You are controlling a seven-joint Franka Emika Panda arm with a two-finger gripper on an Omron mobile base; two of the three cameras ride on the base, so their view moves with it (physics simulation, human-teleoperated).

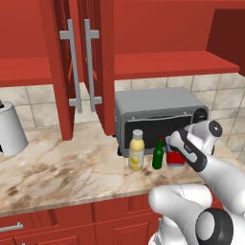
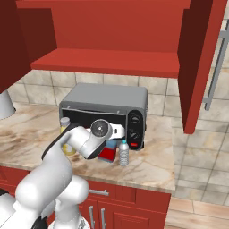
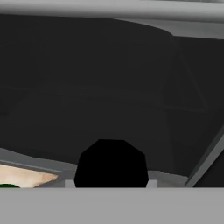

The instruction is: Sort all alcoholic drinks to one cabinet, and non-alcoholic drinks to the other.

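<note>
Arm is bent low over marble tabletop [image 1: 57, 167], wrist levelled at squat red-and-blue bottle [image 1: 175, 158]; tool [image 1: 173, 143] grip state cannot be told.

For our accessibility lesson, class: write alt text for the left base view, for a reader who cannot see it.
A white robot arm reaches its gripper down to a squat red-and-blue bottle on a marble counter, beside a slim green bottle and a pale-yellow juice bottle. A grey toaster oven stands behind them, under red wall cabinets with open doors.
</note>
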